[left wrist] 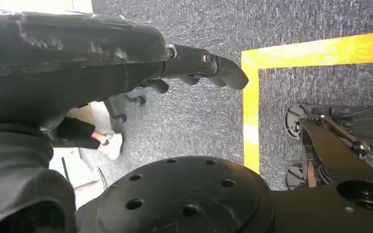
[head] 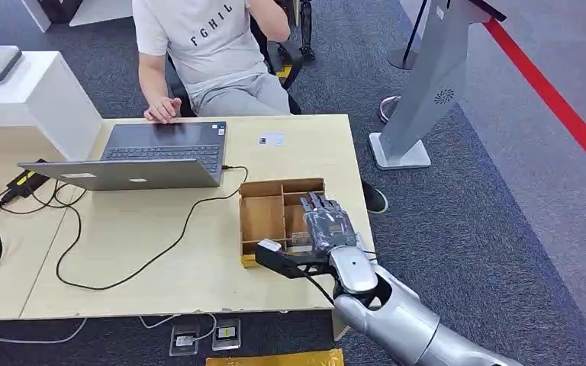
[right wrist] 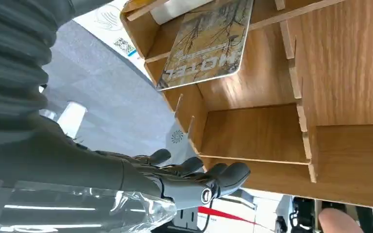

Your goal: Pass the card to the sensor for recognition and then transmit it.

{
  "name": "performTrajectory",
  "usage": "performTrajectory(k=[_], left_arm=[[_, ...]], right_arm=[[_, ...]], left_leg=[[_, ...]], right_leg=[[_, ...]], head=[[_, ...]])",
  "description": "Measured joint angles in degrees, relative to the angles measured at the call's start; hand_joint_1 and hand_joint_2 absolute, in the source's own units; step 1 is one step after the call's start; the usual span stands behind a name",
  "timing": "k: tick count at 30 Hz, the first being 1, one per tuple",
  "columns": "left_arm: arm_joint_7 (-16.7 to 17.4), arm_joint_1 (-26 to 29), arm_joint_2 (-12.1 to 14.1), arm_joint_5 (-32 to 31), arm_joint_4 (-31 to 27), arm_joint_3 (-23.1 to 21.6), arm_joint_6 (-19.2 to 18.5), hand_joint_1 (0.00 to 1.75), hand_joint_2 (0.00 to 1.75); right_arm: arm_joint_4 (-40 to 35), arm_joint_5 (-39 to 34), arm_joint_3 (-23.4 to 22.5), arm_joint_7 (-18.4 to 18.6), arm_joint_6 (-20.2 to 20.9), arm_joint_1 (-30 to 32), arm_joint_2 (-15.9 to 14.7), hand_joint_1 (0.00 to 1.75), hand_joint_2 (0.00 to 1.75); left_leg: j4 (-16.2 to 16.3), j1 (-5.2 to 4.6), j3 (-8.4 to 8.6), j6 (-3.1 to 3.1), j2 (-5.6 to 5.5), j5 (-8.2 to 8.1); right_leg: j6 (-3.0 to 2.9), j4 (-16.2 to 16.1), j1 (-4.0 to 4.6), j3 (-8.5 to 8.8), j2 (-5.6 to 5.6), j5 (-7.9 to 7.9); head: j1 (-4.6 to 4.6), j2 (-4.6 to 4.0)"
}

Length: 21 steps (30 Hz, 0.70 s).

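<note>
The right robot hand (head: 326,226) hovers over the right-hand compartments of a wooden tray (head: 262,216) that sits near the bench (head: 160,282) edge, palm down, its fingers (right wrist: 209,175) stretched out flat and side by side with nothing in them. The card (right wrist: 207,42), printed with a tree pattern and the word HOTEL (seen upside down in the right wrist view), lies tilted against a divider in a tray compartment under the palm, back toward the wrist from the fingertips; the hand is not touching it. A second small white card (head: 271,139) lies flat on the bench well beyond the fingertips, past the tray. To the left of the hand, an open laptop (head: 145,156) stands on the bench with a black cable (head: 160,248) looping from it toward the near edge. A person (head: 206,46) in a white T-shirt sits at the far side, one hand resting by the laptop. Off to the right, beyond the bench, a grey kiosk (head: 427,84) leans on its base on the carpet.

The left robot hand (left wrist: 126,68) hangs low over grey carpet beside yellow floor tape (left wrist: 252,97); its fingers extend loosely and hold nothing.
</note>
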Motion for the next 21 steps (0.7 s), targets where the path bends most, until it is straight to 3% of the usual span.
performTrajectory(k=[21], left_arm=[[0.35,0.0,0.02,0.26,0.0,0.0,0.04,0.0,0.0]], right_arm=[[0.04,-0.35,-0.17,-0.57,0.52,-0.03,-0.07,0.0,1.75]], left_leg=[[0.0,0.0,0.0,0.0,0.0,0.0]], right_leg=[[0.0,0.0,0.0,0.0,0.0,0.0]], head=[[-0.02,0.0]])
